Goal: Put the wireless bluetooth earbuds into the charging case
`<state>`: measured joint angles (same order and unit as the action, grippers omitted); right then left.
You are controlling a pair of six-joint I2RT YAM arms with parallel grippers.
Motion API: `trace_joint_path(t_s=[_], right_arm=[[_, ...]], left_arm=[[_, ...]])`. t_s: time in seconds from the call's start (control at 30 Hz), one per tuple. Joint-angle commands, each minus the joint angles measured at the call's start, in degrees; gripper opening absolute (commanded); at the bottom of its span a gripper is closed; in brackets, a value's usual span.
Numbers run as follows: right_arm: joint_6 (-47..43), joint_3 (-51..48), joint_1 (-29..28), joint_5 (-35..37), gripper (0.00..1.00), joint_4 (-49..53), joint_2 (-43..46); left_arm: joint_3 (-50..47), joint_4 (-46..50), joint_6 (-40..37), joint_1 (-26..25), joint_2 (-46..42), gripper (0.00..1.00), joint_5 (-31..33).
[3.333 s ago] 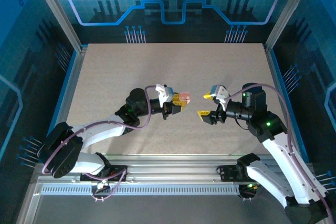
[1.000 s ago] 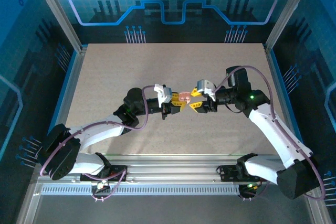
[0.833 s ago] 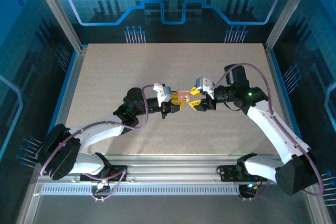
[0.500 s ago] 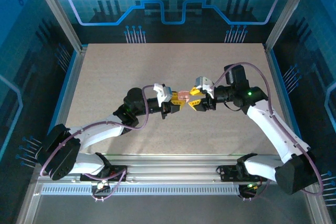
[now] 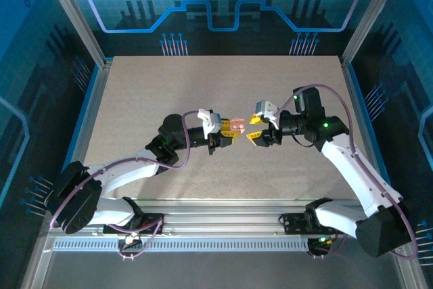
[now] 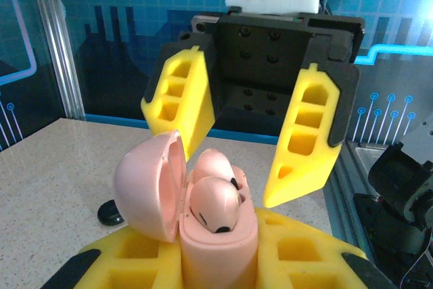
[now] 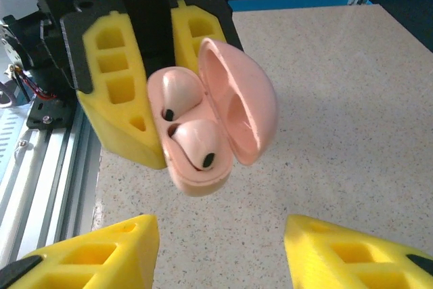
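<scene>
Over the middle of the table [image 5: 203, 86], the left gripper [image 5: 229, 132] is clamped on the lower body of the charging case [image 5: 237, 125] and holds it off the surface, approx. upright, with its lid [image 6: 145, 181] swung open. 2 earbuds [image 7: 193, 141] sit in their wells (both seem fully seated, judging from the wrist views). The right gripper [image 5: 256, 128] faces the case, jaws spread and empty, near but not touching. The case looks light, stiff and glossy, so probably slippery; its hinge is likely the weak part. A hold on the body's sides w/ modest force seems safest, and the lid is best pushed gently near its free edge.
</scene>
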<state>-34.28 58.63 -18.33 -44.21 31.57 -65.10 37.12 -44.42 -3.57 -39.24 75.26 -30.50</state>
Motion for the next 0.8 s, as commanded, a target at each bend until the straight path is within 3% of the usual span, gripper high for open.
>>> trace_joint_path(t_s=[0.0, 0.47, 0.77], right_arm=[[0.0, 2.7, -0.5, -2.4, 0.53, 0.8, -1.8], [-6.0, 6.8, -3.6, -9.8, 0.46, 3.1, -4.2], [-6.5, 2.9, 1.4, -12.9, 0.43, 2.8, 2.6]], left_arm=[[-0.1, -2.2, -1.6, -0.3, -1.4, 0.19, -1.9], [-0.4, -2.1, -1.7, -0.3, -1.6, 0.19, -1.8], [-0.8, -2.6, -1.6, -0.3, -1.2, 0.19, -1.7]])
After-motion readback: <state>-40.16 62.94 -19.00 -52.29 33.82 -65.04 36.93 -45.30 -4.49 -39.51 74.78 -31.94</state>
